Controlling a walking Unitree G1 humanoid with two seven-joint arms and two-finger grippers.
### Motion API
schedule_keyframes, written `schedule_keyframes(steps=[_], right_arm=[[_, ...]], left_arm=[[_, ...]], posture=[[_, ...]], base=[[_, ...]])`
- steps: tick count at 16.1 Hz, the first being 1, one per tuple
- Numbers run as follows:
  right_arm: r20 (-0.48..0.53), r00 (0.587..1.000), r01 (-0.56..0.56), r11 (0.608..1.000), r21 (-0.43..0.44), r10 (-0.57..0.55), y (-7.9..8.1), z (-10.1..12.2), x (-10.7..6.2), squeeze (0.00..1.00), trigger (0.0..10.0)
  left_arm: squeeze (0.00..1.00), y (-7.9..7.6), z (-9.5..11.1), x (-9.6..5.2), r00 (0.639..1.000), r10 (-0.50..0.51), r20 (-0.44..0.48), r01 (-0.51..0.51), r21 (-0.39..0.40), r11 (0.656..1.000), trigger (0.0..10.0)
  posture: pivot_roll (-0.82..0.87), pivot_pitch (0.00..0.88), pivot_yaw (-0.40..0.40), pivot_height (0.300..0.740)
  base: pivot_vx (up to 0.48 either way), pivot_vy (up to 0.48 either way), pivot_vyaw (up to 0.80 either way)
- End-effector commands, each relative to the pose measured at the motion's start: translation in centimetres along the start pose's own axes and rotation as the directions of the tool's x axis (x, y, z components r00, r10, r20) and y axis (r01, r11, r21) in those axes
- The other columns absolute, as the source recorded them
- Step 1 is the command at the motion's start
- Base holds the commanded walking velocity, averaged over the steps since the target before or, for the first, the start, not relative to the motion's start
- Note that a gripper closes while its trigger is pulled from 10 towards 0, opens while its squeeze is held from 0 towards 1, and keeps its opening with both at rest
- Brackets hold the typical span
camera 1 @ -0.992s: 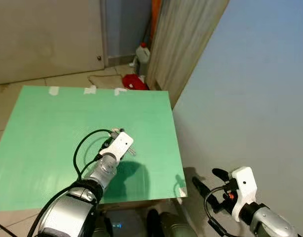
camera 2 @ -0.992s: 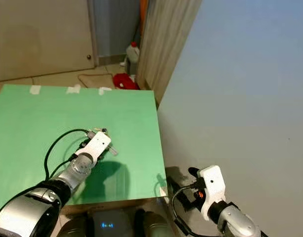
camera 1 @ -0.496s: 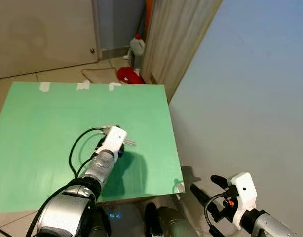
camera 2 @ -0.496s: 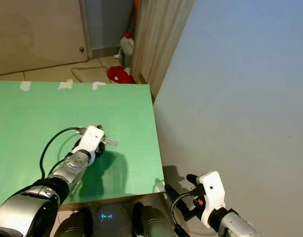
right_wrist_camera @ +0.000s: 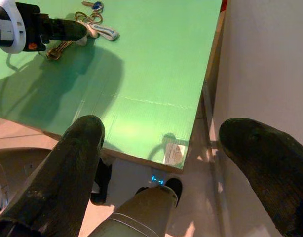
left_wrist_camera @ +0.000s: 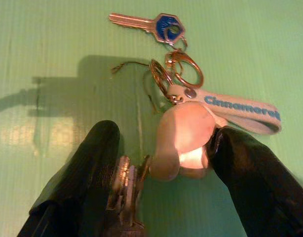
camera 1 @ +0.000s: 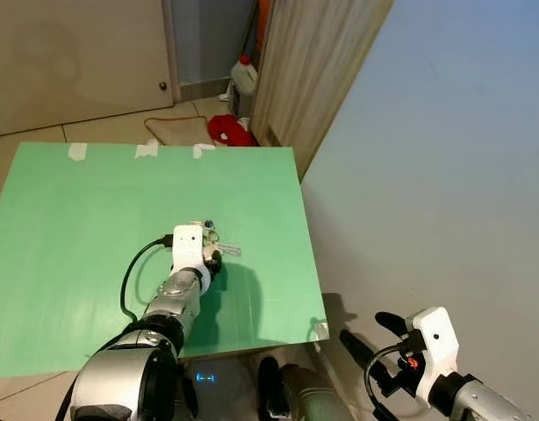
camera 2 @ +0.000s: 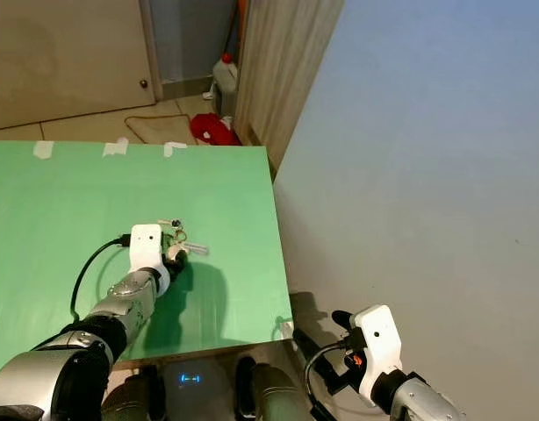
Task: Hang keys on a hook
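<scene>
Left wrist view shows the keys lying flat on the green bench, with the left tool lowered over them, its two black fingers spread, one on either side of a pale rounded fob. It is released, not yet gripping. Several brass keys lie against the inner face of one finger.

The bunch looks light but loose: rings, a blue-headed key and a strap will swing and rattle once lifted, and thin metal lying flat gives the fingers little to bite. The fob seems the best hold, being thick and probably soft; pinching it would leave the rings hanging free for a hook. No hook can be made out.

Blue lettering on the strap reads "Cinnamoroll", the last letters running off at its end. The blue key head bears a mark too small to read.

Right tool hangs open beyond the bench edge, beside a blue wall.
</scene>
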State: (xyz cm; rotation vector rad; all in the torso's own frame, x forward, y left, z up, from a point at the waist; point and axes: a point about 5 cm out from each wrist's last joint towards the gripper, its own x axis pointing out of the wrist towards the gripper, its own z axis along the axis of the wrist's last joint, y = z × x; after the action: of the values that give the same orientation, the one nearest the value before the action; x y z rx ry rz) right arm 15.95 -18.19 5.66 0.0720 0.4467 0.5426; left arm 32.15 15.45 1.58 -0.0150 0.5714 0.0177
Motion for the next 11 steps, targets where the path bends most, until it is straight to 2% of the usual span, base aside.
schedule_keyframes(steps=[1,4,5,6,9,10,11], right_arm=[[-0.032,0.999,0.018,1.0,-0.001,-0.018,-0.2,-0.3,-0.7,0.0,10.0],[-0.034,0.999,0.019,1.0,0.002,-0.019,0.0,-0.4,-0.6,0.0,10.0],[-0.035,0.999,0.02,1.0,0.003,-0.019,0.0,-0.4,-0.7,0.0,10.0],[-0.035,0.999,0.019,1.0,0.003,-0.019,0.1,-0.4,-0.7,0.0,10.0],[-0.04,0.999,0.019,1.0,0.006,-0.019,0.2,-0.5,-0.8,0.0,10.0],[-0.042,0.999,0.019,1.0,0.007,-0.019,0.2,-0.6,-0.8,0.0,10.0],[-0.044,0.999,0.021,1.0,0.008,-0.02,0.2,-0.6,-0.8,0.0,10.0]], left_arm=[[0.0,-1.1,-1.4,-0.2,0.998,-0.038,-0.058,0.041,0.04,0.998,10.0],[0.0,-1.5,-1.4,-0.2,0.997,-0.065,-0.051,0.074,0.213,0.974,10.0],[0.0,-1.6,-1.3,-0.2,0.997,-0.069,-0.045,0.078,0.245,0.966,10.0],[0.0,-1.6,-1.4,-0.2,0.996,-0.072,-0.049,0.082,0.242,0.967,10.0],[0.0,-1.4,-2.4,-0.4,0.99,-0.079,-0.116,0.092,0.112,0.989,10.0],[0.0,-1.2,-2.7,-0.4,0.99,-0.067,-0.128,0.084,0.13,0.988,10.0],[0.0,-1.2,-3.1,-0.5,0.985,-0.081,-0.155,0.101,0.128,0.987,0.0]], posture=[[-0.38,0.254,-0.192,0.74],[-0.38,0.255,-0.191,0.74],[-0.38,0.256,-0.19,0.74],[-0.38,0.256,-0.191,0.74],[-0.39,0.257,-0.192,0.74],[-0.39,0.257,-0.191,0.74],[-0.39,0.258,-0.192,0.74]], base=[[0.0,0.0,0.0],[0.0,0.0,0.0],[0.0,0.0,0.0],[0.0,0.0,0.0],[0.0,0.0,0.0],[0.0,0.0,0.0],[0.0,0.0,0.0]])
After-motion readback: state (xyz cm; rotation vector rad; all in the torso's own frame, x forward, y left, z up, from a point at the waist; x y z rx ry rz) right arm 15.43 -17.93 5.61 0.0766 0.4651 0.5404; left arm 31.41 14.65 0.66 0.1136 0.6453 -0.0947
